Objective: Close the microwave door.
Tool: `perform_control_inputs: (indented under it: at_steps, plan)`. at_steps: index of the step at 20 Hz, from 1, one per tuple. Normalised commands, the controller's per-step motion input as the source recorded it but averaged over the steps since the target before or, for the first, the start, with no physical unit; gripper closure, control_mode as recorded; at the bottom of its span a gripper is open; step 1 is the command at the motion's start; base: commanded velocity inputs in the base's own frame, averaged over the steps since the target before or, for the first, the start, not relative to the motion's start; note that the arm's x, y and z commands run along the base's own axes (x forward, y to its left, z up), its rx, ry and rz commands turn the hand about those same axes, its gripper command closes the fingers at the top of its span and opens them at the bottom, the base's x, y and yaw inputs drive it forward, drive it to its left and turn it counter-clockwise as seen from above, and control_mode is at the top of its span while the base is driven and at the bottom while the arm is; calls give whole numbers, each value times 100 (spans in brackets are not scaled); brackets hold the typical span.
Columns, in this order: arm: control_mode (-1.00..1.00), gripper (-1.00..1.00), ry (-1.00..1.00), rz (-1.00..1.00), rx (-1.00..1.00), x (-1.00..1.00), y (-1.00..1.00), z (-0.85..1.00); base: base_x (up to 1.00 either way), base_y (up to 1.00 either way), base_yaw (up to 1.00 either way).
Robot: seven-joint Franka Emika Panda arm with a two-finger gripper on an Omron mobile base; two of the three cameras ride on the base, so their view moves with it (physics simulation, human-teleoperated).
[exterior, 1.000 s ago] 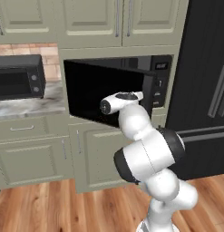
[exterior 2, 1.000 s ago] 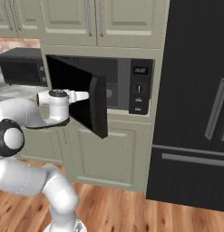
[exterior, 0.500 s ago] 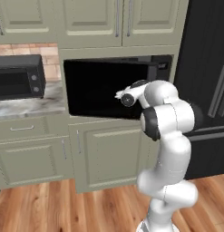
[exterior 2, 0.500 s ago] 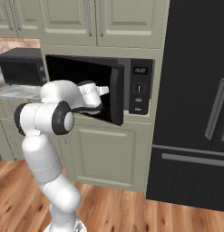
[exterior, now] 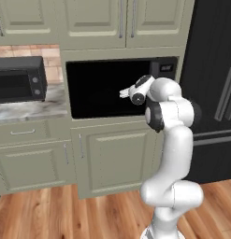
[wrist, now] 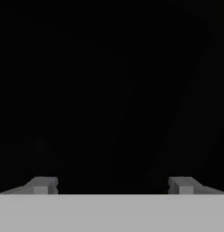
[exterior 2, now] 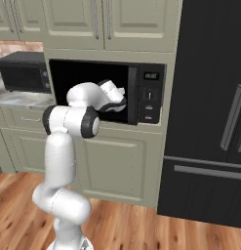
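Note:
The microwave (exterior: 166, 70) is built into the cabinet wall, its narrow control panel (exterior 2: 150, 93) on the right. The glossy black microwave door (exterior: 96, 100) (exterior 2: 73, 78) lies flat across the opening and hides the inside. Its vertical handle (exterior 2: 133, 97) stands beside the control panel. My gripper (exterior: 123, 93) (exterior 2: 121, 91) is against the right part of the door face, the hand pointing into the door. In the hand view the black door (wrist: 111, 90) is very close, and the gripper (wrist: 111, 185) is open with its fingertips (wrist: 41, 185) wide apart and nothing between them.
A smaller black toaster oven (exterior: 18, 79) (exterior 2: 23, 73) sits on the marble counter (exterior: 28, 109) to the left. The tall black fridge (exterior: 215, 88) (exterior 2: 210, 112) stands to the right. Cream cabinets (exterior: 112, 158) are above and below, with wood floor (exterior 2: 117, 219) beneath.
The door has swung from partly open to flat against the microwave front. My arm has followed it in, the hand moving toward the cabinet and to the right.

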Motion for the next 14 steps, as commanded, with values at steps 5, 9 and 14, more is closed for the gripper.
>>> perform_control_inputs:
  at_steps: [5,9,14]
  plan:
    - [-100,-100,1,7,0,46,0,46,0,0,0]
    - [-100,-100,6,4,0,43,0,30,0,0,0]
    - [-100,-100,5,0,0,-13,0,35,0,0,0]
